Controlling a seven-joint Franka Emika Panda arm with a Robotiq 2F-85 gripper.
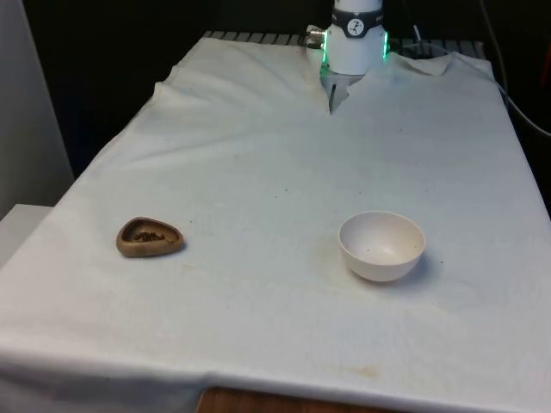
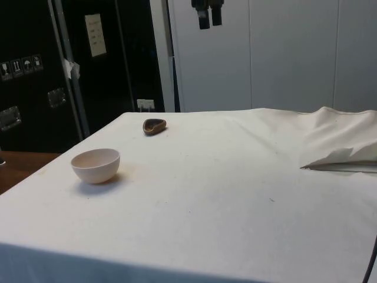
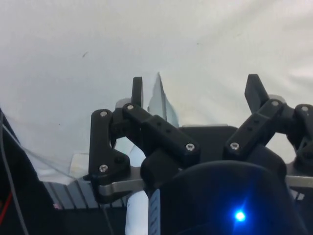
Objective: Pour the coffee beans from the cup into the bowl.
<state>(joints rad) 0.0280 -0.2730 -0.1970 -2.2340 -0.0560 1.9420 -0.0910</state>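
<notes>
The black two-finger gripper (image 3: 195,90) hung high above the white cloth (image 3: 98,44), its jaws spread wide with nothing between them and nothing touched. In the side view the gripper (image 2: 207,16) was cut off by the upper edge, just two dark finger ends dangling, well above the table. Down on the cloth, the small brown wooden cup (image 1: 150,237), shallow and roughly triangular, sat near the front view's left, upright, with dark coffee beans (image 1: 150,235) lying in its hollow; how many was hard to make out. The round white bowl (image 1: 381,245) stood upright towards the front view's right, well apart from the cup. From the side, the bowl (image 2: 95,165) was the nearer of the two and the cup (image 2: 154,125) sat beyond it by the far edge, its contents too small to tell. The cloth (image 1: 275,155) was rumpled and slit around the white robot base (image 1: 355,43), whose upper part ran out of frame.
</notes>
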